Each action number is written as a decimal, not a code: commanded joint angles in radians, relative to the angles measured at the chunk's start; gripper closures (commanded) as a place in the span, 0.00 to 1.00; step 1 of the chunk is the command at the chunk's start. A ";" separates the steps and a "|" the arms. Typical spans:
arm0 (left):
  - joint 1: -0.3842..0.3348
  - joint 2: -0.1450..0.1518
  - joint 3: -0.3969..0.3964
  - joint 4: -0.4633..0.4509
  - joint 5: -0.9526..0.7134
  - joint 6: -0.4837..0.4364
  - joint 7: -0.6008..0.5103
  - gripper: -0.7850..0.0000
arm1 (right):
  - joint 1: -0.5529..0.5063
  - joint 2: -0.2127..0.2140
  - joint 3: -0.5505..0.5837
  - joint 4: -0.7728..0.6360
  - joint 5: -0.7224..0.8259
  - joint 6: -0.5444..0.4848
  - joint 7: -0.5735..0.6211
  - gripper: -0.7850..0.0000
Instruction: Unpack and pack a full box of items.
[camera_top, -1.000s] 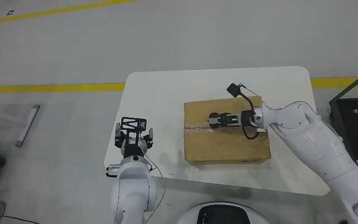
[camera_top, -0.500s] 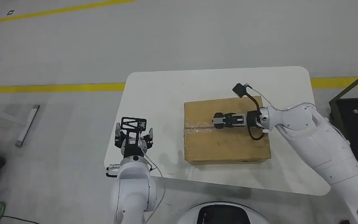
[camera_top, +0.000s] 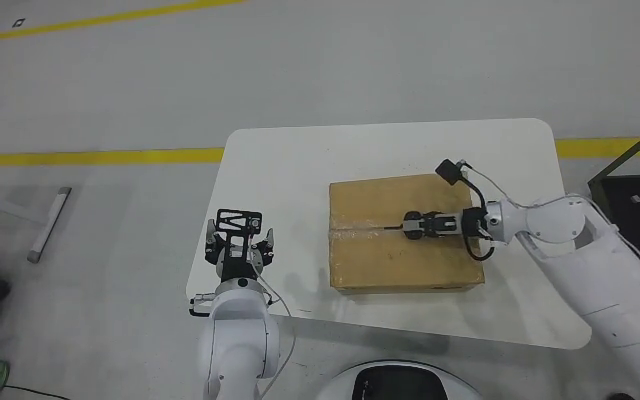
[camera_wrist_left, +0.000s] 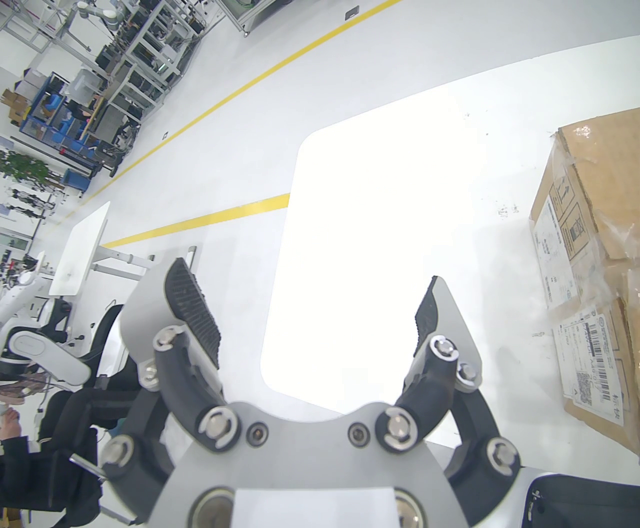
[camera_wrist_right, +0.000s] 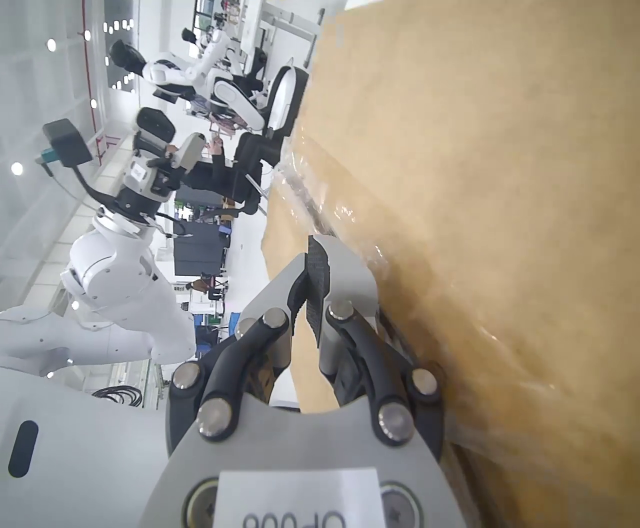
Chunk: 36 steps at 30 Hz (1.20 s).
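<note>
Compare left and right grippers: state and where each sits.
1. The left gripper is open, jaws wide apart; the right gripper is shut, pads together.
2. The left gripper sits over the table near its left edge, apart from the box; the right gripper lies low over the box top, tips at the taped seam.

Shared: same two-finger build with ribbed black pads, and nothing visibly held in either.

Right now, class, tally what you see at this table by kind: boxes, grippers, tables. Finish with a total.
cardboard box: 1
grippers: 2 (left gripper, open; right gripper, shut, over the box's taped seam)
table: 1
Total: 4
</note>
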<state>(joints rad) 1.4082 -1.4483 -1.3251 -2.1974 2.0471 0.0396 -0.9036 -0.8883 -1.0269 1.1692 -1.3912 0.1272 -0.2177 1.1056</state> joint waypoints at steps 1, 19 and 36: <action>0.000 0.000 0.000 0.000 0.000 0.000 0.000 0.00 | 0.004 -0.001 -0.004 0.007 0.000 -0.003 -0.005 1.00; 0.002 -0.005 0.022 -0.009 -0.145 -0.034 0.064 0.00 | -0.121 0.056 0.206 -0.088 0.000 0.047 0.070 1.00; -0.009 -0.009 0.043 -0.020 -0.360 -0.125 0.096 0.00 | -0.158 0.083 0.311 -0.138 0.018 0.073 0.055 1.00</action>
<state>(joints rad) 1.3993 -1.4570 -1.2823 -2.2173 1.6872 -0.0857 -0.8071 -1.0430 -0.9447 1.4904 -1.5339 0.1633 -0.1487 1.1564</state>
